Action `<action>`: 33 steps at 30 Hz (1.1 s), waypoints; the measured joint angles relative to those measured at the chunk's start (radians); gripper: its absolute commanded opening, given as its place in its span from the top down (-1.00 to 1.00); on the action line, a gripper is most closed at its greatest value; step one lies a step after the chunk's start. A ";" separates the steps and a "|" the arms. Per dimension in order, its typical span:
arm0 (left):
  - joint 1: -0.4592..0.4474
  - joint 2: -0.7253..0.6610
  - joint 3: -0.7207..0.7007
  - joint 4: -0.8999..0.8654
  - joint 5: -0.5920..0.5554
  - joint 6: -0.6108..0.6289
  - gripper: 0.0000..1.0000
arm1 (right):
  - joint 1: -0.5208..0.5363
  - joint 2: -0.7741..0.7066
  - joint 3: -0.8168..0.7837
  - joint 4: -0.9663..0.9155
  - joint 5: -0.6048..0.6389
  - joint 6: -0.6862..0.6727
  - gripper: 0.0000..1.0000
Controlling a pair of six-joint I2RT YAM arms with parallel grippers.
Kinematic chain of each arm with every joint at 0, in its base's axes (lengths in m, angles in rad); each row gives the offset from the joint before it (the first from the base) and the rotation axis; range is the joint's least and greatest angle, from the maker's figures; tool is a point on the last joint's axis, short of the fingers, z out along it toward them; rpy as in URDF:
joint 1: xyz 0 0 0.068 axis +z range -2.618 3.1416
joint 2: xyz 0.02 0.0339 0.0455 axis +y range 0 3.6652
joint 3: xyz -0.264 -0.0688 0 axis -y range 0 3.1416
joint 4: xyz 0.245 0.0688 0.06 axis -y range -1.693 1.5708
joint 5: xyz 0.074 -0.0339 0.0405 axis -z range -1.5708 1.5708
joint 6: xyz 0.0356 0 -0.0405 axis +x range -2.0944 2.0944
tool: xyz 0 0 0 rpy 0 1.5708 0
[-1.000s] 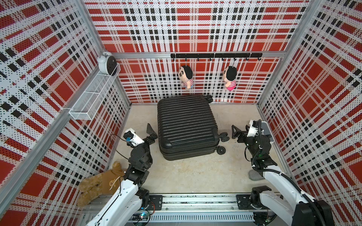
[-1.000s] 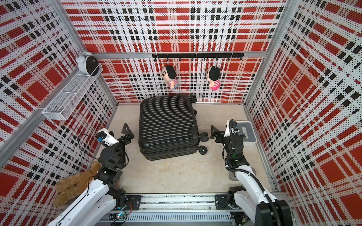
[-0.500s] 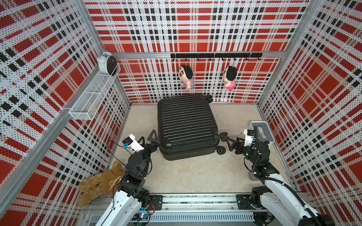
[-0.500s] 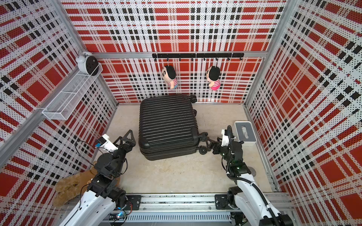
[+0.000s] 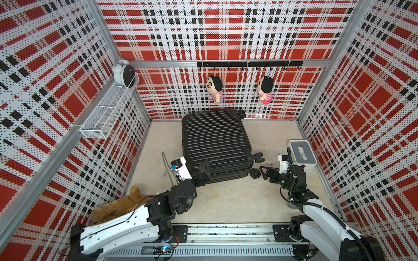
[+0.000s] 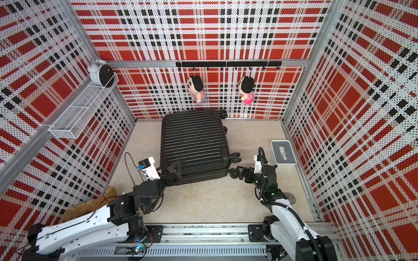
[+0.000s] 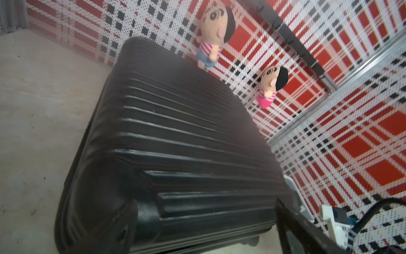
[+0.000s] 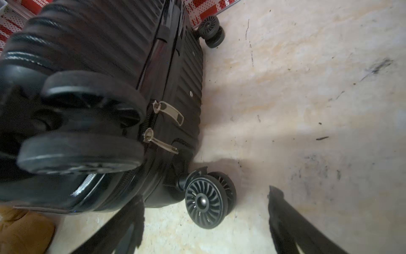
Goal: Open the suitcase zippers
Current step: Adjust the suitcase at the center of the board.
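1. Suitcase (image 5: 214,144) lies flat mid-floor with its far end close to the back wall and its wheels pointing right. Bare floor lies on its left, right and near sides.
2. A white tissue box (image 5: 302,153) sits by the right wall, and a brown plush toy (image 5: 113,208) lies in the near-left corner.
3. The left gripper (image 5: 203,172) has its jaws spread wide at the suitcase's near-left corner; I cannot tell whether it touches.
4. The right gripper (image 5: 264,173), jaws apart and empty, is just beside the near-right wheel (image 5: 255,173).
5. Only the right wrist view shows the zippers (image 8: 168,112): two pale pulls side by side on the seam.
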 measured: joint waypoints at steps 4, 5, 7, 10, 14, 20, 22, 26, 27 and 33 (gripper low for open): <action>-0.013 0.143 0.046 0.026 0.018 0.017 -0.96 | 0.005 -0.006 -0.008 0.154 -0.145 0.036 -0.82; -0.008 0.160 0.050 0.040 0.034 0.025 -0.96 | 0.007 -0.010 -0.008 0.187 -0.172 0.045 -0.83; 0.015 0.187 0.063 0.069 0.082 0.035 -0.96 | 0.009 -0.019 -0.008 0.249 -0.224 0.062 -0.85; 0.068 0.211 0.079 0.105 0.152 0.042 -0.97 | 0.010 -0.003 0.010 0.264 -0.238 0.070 -0.82; 0.134 0.209 0.079 0.145 0.239 0.047 -0.97 | 0.011 0.108 0.089 0.227 -0.247 0.058 -0.76; 0.194 0.184 0.075 0.139 0.289 0.043 -0.96 | 0.063 0.187 0.166 0.213 -0.231 0.047 -0.72; 0.211 0.164 0.072 0.119 0.299 0.042 -0.96 | 0.117 0.191 0.188 0.197 -0.215 0.024 -0.71; 0.286 0.108 0.061 0.067 0.321 0.038 -0.96 | 0.237 0.222 0.229 0.170 -0.214 -0.015 -0.70; 0.312 0.095 0.059 0.056 0.329 0.038 -0.97 | 0.259 0.233 0.241 0.166 -0.214 -0.023 -0.68; 0.383 0.040 0.035 0.033 0.373 0.038 -0.96 | 0.322 0.227 0.247 0.147 -0.148 -0.083 -0.71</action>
